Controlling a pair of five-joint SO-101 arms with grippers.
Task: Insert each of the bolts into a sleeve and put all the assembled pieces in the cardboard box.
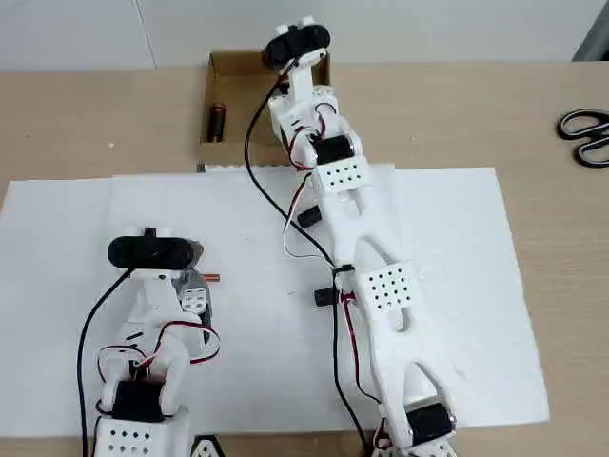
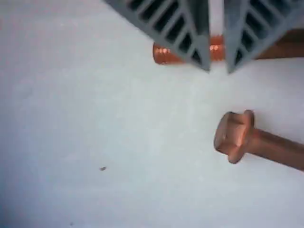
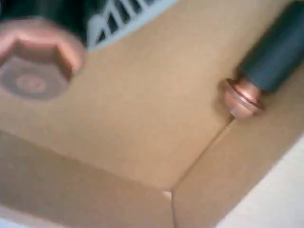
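My left gripper (image 2: 218,68) stands on the white sheet with its grey fingers nearly together and nothing between them. A copper bolt (image 2: 164,52) lies crosswise just beyond the tips, and its end pokes out beside the gripper (image 1: 195,284) in the high view. A second copper bolt (image 2: 237,136) with a hex flange head lies close by. My right gripper (image 1: 295,59) hangs over the cardboard box (image 1: 217,65), shut on a bolt (image 3: 33,64) in a dark sleeve (image 3: 45,12). Another assembled piece (image 3: 259,71) lies in the box's corner (image 1: 217,121).
A white sheet (image 1: 447,238) covers the table's middle under both arms. Scissors (image 1: 585,135) lie at the far right edge on the bare wood. The right arm stretches diagonally across the sheet, with black and red cables hanging beside it.
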